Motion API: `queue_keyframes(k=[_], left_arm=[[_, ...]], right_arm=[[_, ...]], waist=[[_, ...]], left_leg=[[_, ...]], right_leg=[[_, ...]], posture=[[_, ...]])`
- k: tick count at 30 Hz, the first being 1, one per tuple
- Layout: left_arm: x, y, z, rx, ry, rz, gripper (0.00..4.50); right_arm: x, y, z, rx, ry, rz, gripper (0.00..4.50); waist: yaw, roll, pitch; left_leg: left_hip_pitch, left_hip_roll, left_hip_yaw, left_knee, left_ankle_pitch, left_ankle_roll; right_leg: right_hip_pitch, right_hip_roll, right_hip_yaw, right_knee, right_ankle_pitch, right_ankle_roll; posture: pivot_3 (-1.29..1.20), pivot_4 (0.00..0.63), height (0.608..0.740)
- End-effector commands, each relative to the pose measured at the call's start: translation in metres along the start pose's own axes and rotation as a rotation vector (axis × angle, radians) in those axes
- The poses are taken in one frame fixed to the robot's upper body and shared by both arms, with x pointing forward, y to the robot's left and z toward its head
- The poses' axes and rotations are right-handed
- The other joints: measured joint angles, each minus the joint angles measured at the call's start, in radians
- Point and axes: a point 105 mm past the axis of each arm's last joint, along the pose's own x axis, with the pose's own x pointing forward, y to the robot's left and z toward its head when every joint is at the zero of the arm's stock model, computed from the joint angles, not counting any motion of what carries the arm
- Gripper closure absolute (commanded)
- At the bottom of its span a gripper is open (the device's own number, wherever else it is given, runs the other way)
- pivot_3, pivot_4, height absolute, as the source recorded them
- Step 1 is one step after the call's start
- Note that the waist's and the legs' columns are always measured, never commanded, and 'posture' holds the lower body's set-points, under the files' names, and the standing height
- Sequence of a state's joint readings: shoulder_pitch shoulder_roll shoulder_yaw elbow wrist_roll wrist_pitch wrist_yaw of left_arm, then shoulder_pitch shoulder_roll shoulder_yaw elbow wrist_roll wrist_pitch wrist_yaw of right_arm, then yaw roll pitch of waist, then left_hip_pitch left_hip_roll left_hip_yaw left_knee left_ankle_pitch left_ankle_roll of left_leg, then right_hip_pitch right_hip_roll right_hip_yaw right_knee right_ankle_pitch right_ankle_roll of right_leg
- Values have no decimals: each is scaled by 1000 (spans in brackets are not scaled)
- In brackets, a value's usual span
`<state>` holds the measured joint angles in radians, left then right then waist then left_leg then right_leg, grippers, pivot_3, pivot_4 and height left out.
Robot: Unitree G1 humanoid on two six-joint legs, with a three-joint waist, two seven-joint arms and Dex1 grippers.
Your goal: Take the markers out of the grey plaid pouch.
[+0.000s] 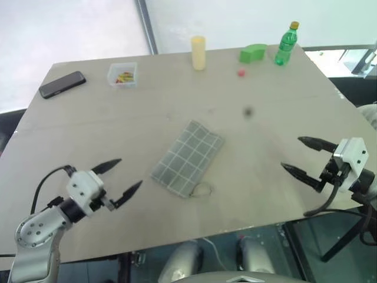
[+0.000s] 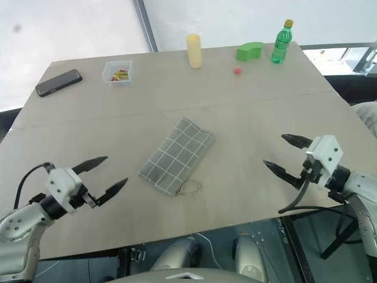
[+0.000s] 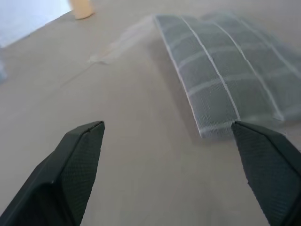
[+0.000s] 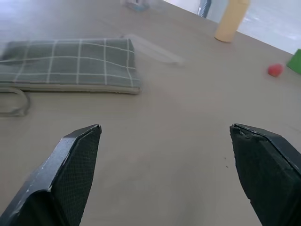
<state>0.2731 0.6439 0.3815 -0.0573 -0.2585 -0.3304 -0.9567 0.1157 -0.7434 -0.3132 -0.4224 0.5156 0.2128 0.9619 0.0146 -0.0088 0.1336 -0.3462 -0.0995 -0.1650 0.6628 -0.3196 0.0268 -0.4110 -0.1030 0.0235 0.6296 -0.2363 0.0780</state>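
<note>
The grey plaid pouch [image 1: 188,158] lies flat and closed in the middle of the table [image 1: 118,230], its cord loop [image 1: 203,190] at the near end. The markers are hidden. My left gripper [image 1: 123,175] hovers open over the table to the pouch's left, empty. On the right, my right gripper [image 1: 296,155] stands open and empty, well apart from the pouch. The left wrist view has the pouch [image 3: 225,80] just ahead of the open fingers, and the right wrist view has the pouch [image 4: 70,63] further off.
Along the far edge stand a black phone [image 1: 62,84], a small clear box [image 1: 122,75] of coloured bits, a yellow cylinder [image 1: 198,52], a green block [image 1: 253,53], a small red ball [image 1: 241,72] and a green bottle [image 1: 286,43].
</note>
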Motion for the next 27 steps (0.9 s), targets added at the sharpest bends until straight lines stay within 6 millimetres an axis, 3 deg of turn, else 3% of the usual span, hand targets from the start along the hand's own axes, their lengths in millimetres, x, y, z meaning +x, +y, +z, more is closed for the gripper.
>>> queue_keyframes(k=[1,5,11,17,22,27], left_arm=[[-6,-3,1,233,-20,-65,14],[-9,-17,-10,412,-36,-162,14],[9,-38,3,735,-199,-165,14],[29,-57,17,847,-263,-147,14],[53,-55,33,916,-239,-146,14],[66,-55,52,924,-220,-177,14]], right_arm=[[2,20,19,-89,-54,131,26],[4,28,20,-123,-70,185,26],[10,28,21,-137,-91,176,26],[11,30,19,-142,-87,152,26],[13,30,19,-144,-91,140,26],[14,30,21,-142,-97,129,26]], waist=[[0,0,0],[0,0,0],[4,0,0],[1,0,0],[5,0,0],[-1,1,0]], left_leg=[[0,0,0,0,0,0],[0,0,-1,-1,0,0],[0,0,-2,0,0,0],[0,-1,-2,0,0,0],[0,-1,-3,2,0,0],[0,-1,-3,3,0,0]], right_leg=[[0,0,0,-1,0,0],[0,0,-2,-2,0,0],[1,-1,-2,-3,2,2],[1,0,-2,-3,2,3],[3,0,-4,-3,3,5],[3,1,-4,-2,3,6]], posture=[[0,150,740],[0,150,740],[0,150,740],[0,150,740],[0,150,740],[0,150,740]])
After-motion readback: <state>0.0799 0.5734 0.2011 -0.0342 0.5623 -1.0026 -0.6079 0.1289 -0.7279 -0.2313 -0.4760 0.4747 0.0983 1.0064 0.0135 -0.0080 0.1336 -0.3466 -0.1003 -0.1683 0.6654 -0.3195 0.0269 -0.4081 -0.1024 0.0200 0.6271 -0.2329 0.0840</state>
